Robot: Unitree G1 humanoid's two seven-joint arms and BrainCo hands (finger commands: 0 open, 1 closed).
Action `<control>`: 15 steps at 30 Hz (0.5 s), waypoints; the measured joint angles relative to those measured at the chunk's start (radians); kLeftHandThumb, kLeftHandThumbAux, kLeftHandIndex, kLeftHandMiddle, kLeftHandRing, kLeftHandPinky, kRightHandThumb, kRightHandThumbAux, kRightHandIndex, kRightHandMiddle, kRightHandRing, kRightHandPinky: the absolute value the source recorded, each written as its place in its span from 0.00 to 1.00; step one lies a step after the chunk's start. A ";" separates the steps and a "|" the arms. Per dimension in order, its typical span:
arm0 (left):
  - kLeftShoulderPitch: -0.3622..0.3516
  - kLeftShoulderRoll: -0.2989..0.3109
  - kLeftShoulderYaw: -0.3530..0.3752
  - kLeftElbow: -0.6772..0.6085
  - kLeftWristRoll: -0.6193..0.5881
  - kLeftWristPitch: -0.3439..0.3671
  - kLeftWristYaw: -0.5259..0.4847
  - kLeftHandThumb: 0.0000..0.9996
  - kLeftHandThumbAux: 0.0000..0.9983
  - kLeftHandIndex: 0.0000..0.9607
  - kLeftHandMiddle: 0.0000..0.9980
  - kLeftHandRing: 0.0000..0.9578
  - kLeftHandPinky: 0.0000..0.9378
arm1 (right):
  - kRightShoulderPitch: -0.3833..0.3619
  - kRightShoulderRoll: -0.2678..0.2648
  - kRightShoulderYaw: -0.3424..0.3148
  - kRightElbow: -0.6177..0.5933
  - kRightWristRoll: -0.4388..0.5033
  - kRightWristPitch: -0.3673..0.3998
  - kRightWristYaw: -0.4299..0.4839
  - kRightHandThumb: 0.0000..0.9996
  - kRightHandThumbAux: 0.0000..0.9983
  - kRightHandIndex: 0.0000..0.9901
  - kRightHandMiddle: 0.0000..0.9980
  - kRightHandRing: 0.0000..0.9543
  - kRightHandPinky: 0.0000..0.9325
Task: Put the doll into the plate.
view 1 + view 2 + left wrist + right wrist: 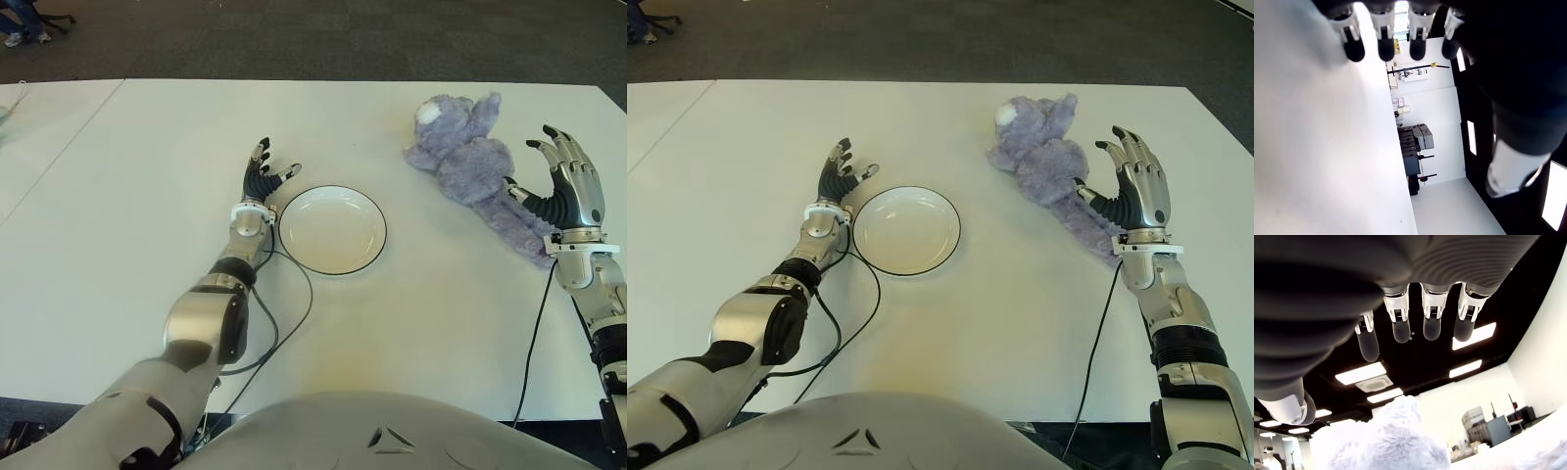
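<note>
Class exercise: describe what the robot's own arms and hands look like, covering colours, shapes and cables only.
Both arms are silver-grey metal with black ribbed joints. The left hand and right hand have silver backs, silver segmented fingers and dark fingertips, with a white band at each wrist. A thin black cable trails from each wrist across the white table.

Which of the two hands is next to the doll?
The right hand, open beside the purple doll; the left hand shows left of the plate.

Both arms silver metal w/ black joint sections. Left hand [261,179] & right hand [568,184]: grey backs, black ribbed palms, black fingertips. White wrist cuffs, thin black cable off each wrist.
</note>
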 measured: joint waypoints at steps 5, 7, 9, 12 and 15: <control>0.000 0.000 0.000 0.000 0.000 0.000 0.000 0.00 0.76 0.05 0.06 0.07 0.11 | 0.020 0.005 0.003 -0.009 0.015 -0.005 0.033 0.48 0.52 0.21 0.00 0.00 0.14; 0.000 0.000 0.001 0.000 0.000 0.000 0.000 0.00 0.76 0.05 0.06 0.07 0.11 | 0.034 0.016 0.010 -0.007 0.024 -0.017 0.043 0.49 0.52 0.21 0.00 0.00 0.13; 0.000 0.000 0.001 0.000 0.000 0.000 0.000 0.00 0.76 0.05 0.06 0.07 0.12 | 0.048 0.034 0.022 0.002 0.030 -0.035 0.049 0.49 0.52 0.21 0.00 0.00 0.15; 0.000 0.000 0.000 0.000 0.000 0.000 0.001 0.00 0.76 0.04 0.06 0.07 0.12 | 0.069 0.062 0.045 0.029 0.032 -0.070 0.049 0.50 0.53 0.21 0.00 0.01 0.16; 0.000 0.000 0.000 0.000 0.001 0.000 0.002 0.00 0.76 0.05 0.06 0.08 0.12 | 0.088 0.086 0.062 0.063 0.030 -0.099 0.054 0.48 0.53 0.20 0.00 0.02 0.18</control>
